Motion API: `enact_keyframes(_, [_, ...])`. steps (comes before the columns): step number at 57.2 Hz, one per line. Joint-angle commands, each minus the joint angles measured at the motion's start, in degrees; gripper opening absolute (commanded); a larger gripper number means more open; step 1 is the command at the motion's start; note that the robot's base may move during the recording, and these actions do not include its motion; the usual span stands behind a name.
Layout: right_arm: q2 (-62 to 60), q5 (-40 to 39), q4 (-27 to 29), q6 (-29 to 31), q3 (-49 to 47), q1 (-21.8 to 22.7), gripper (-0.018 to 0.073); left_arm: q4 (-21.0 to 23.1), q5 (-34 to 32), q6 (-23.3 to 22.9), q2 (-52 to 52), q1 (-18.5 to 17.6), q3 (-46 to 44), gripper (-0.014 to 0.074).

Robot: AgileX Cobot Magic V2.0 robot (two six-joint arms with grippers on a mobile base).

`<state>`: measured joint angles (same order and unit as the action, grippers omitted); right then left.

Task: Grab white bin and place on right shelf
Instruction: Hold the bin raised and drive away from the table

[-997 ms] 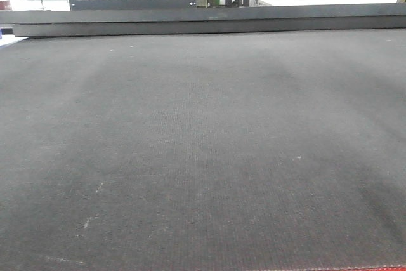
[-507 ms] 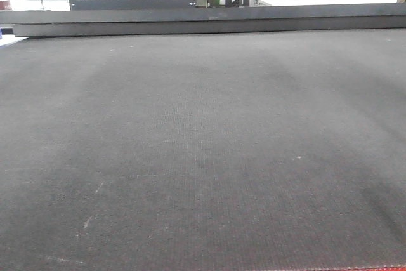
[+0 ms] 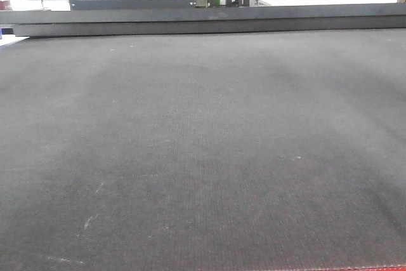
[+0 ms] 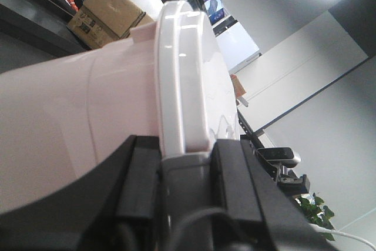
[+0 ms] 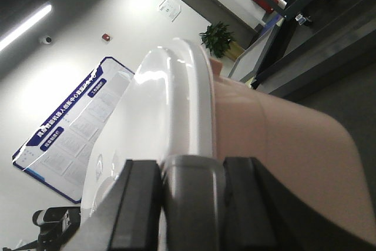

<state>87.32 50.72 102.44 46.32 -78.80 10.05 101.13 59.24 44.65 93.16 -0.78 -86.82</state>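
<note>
The white bin (image 4: 70, 121) is a pale pinkish tub with a white lid (image 4: 182, 86), and it fills the left wrist view. My left gripper (image 4: 185, 195) is shut on the grey handle (image 4: 185, 174) at the lid's edge, one black finger on each side. In the right wrist view the bin (image 5: 282, 145) and its lid (image 5: 170, 98) appear again. My right gripper (image 5: 194, 204) is shut on the grey handle (image 5: 194, 186) at that end. The front view shows neither the bin nor the grippers. The right shelf is out of view.
The front view shows a broad dark grey mat (image 3: 203, 157) with a dark rail (image 3: 203, 23) along its far edge and a red edge (image 3: 374, 268) at the bottom. A cardboard box (image 4: 108, 16) sits on dark shelving behind the bin. A potted plant (image 5: 217, 33) stands by the far wall.
A white shape behind the far frame has shifted slightly right, its dark hand now partly behind a post. The mat looks the same.
</note>
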Motion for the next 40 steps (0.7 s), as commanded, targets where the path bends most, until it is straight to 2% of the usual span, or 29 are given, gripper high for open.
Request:
enact_keyframes(1, [-3.34,7.87,5.99,0.22,-1.94,-2.20,0.0059,7.76,9.84,0.32,-3.01,-2.92,-2.10,-0.0117])
enact_keyframes(40, [-3.13,0.99,5.99,0.22,-1.94,-2.15,0.0059,7.76,9.84,0.32,-3.01,-2.92,-2.10,-0.0117])
